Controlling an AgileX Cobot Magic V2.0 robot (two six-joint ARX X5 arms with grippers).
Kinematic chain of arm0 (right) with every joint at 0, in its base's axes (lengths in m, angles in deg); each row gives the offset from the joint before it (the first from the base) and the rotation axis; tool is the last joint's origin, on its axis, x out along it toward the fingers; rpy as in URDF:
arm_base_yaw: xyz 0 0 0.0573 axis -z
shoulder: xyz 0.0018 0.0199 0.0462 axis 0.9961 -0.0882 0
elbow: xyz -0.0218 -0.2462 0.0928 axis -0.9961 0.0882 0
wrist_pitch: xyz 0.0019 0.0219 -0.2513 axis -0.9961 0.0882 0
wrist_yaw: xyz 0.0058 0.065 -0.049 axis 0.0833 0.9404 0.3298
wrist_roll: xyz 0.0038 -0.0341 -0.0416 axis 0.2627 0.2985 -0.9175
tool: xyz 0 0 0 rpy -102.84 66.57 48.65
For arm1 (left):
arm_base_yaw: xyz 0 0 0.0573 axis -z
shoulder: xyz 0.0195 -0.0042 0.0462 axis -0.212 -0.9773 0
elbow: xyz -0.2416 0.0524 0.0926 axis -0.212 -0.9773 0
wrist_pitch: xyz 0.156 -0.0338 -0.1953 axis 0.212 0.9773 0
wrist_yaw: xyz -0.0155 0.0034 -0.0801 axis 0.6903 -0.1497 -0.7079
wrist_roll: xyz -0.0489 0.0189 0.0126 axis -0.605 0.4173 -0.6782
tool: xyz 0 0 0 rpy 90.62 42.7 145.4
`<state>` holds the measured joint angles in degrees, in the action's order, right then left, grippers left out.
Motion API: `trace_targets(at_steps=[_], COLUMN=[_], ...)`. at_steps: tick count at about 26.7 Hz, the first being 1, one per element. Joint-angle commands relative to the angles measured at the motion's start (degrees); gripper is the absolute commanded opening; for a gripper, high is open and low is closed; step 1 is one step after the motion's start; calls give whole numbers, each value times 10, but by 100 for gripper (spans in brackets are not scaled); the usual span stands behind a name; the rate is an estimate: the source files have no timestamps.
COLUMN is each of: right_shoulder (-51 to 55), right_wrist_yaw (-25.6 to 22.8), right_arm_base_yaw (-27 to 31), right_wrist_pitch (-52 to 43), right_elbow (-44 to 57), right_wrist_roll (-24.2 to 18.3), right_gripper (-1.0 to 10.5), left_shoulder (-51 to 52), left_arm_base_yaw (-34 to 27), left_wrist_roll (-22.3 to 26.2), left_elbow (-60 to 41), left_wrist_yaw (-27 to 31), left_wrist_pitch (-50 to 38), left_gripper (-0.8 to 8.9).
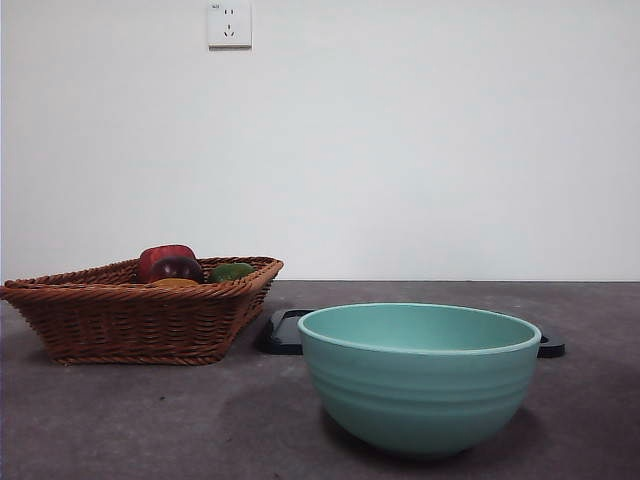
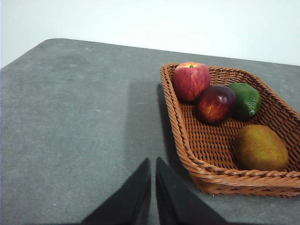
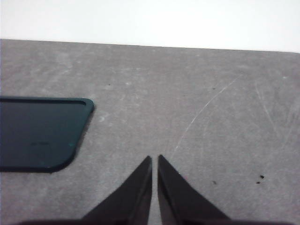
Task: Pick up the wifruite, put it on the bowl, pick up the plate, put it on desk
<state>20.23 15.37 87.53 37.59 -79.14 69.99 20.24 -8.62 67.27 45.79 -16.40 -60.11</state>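
The wifruite [image 2: 261, 147] lies in the woven basket [image 2: 185, 140], at the lower right of the left wrist view, brownish-orange and apart from the other fruit. In the front view only a sliver of it [image 1: 176, 283] shows above the basket's rim [image 1: 120, 300], at the left of the frame. Sharing the basket are a red apple [image 2: 191, 81] against the rim, a dark red-purple fruit [image 2: 215, 103] touching it, and a green fruit [image 2: 246, 99] just beside that one. In the front view these three show as humps above the wicker.

The teal bowl [image 1: 420, 378] stands empty on the desk [image 1: 130, 420], lower right of centre in the front view, near and large. Behind it lies a flat dark plate [image 1: 285, 332]; the bowl hides its middle, so only its two ends show. In the right wrist view the rounded right end of this plate [image 3: 40, 133] sits at the left edge, the rest cut off.

The left gripper [image 2: 153, 164] holds nothing, its jaws nearly together with a thin slit between them; it hangs over bare desk beside the basket's near corner, and the wifruite is to its right in that frame. The right gripper [image 3: 154, 161] is likewise almost closed and empty, over bare desk to the right of the plate's end. Neither arm appears in the front view.
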Motion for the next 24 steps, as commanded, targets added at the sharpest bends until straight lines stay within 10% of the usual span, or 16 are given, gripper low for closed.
trace_targets(at_steps=[1,24], right_shoulder=[2,-69], right_wrist_yaw=[3,-3], right_arm_base_yaw=[0,-57], right_wrist_pitch=[-5,3], right_elbow=[3,-189], right_wrist_roll=[58,232], right_gripper=[14,9], left_shoulder=[1,-18], left_arm_base_yaw=[0,4], left_wrist_roll=[3,-99], left_elbow=[-11,162], left_wrist_yaw=[-5,-18], left_wrist_pitch=[3,23], left_gripper=[15,15])
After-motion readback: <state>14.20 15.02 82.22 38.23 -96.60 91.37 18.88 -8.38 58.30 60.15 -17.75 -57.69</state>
